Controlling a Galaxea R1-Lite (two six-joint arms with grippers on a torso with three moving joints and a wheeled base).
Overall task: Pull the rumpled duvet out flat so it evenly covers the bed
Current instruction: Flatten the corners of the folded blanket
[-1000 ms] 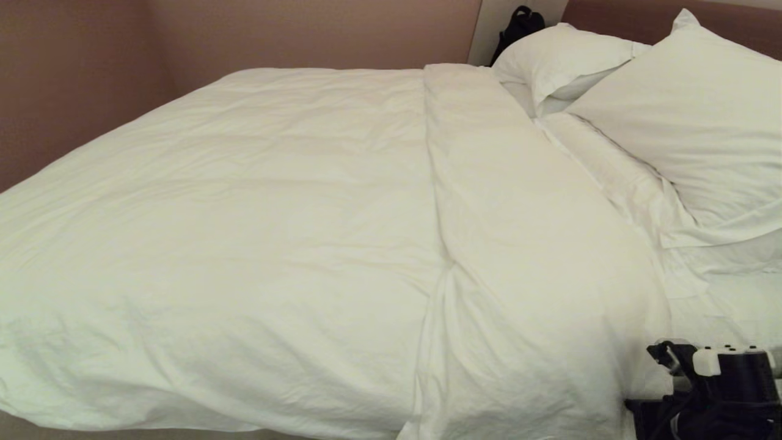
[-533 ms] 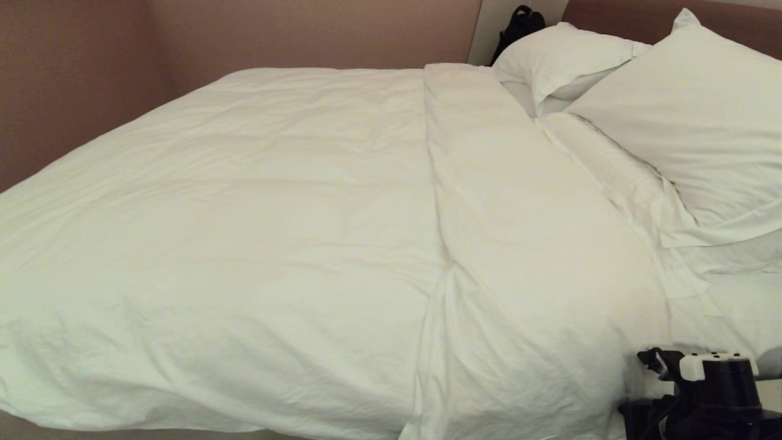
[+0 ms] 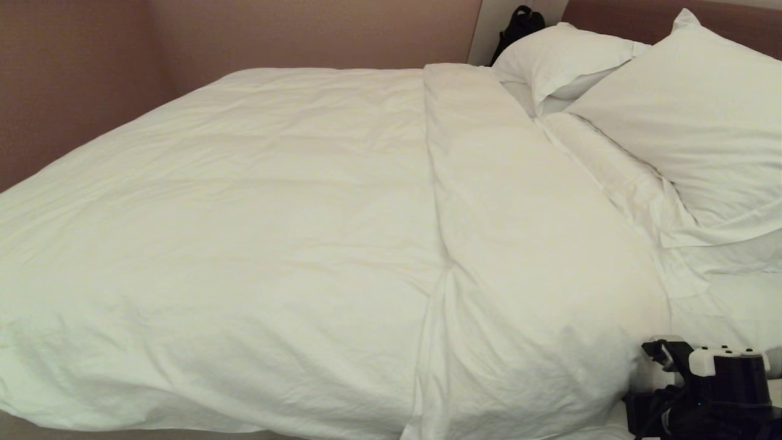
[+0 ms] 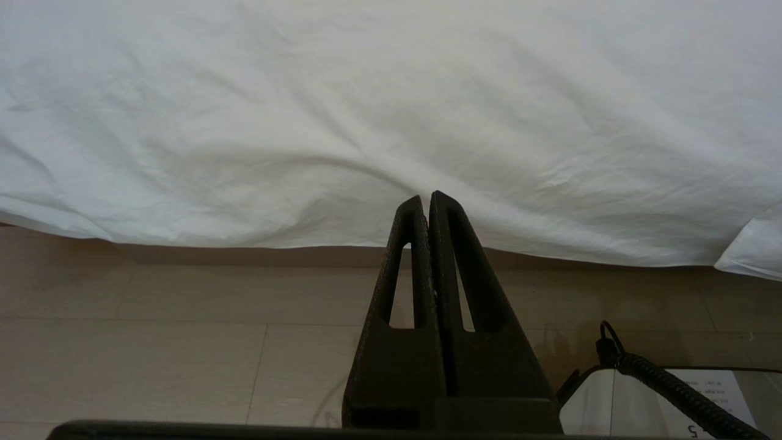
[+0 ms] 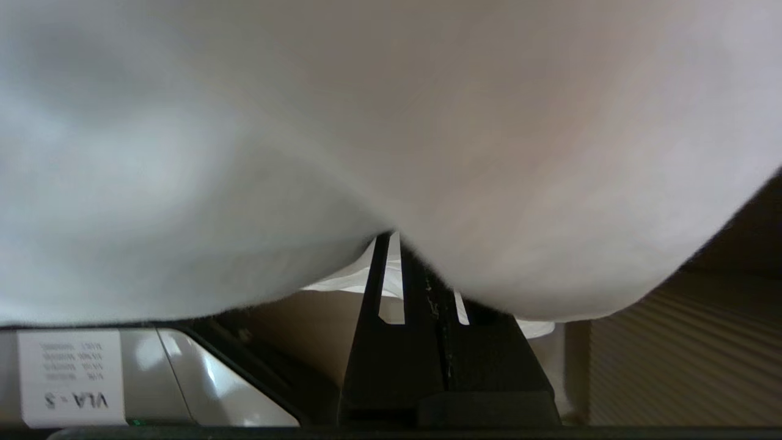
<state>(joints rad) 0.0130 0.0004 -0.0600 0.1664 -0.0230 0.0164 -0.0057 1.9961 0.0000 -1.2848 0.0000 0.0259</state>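
1. The large, puffy white duvet in creased cotton [image 3: 256,232] lies spread over most of the wide, low bed with white linen [image 3: 727,305], with a long fold running across it from the near edge toward the far wall.
2. The right hand [image 5: 408,250], black with two slotted fingers pressed together, has its tips buried in the duvet, which bulges over and around them; whether any cloth is pinched between the fingers cannot be told.
3. In the head view the right arm's black wrist with a white block [image 3: 712,382] sits at the near edge of the bed, just beside the folded band of duvet.
4. The left hand [image 4: 426,198] is closed with nothing between its fingers, its tips in line with the duvet's hanging near edge; whether they touch it cannot be told.
5. Below the left hand runs pale wood-plank flooring [image 4: 153,342], with the duvet's hem hanging just above it.
6. Beyond the right hand, two plump white pillows [image 3: 690,116] lean at the head of the bed against a brownish padded headboard [image 3: 617,12].
7. A black bag-like object [image 3: 519,24] shows behind the farther pillow, beside the pinkish-brown wall [image 3: 183,36].
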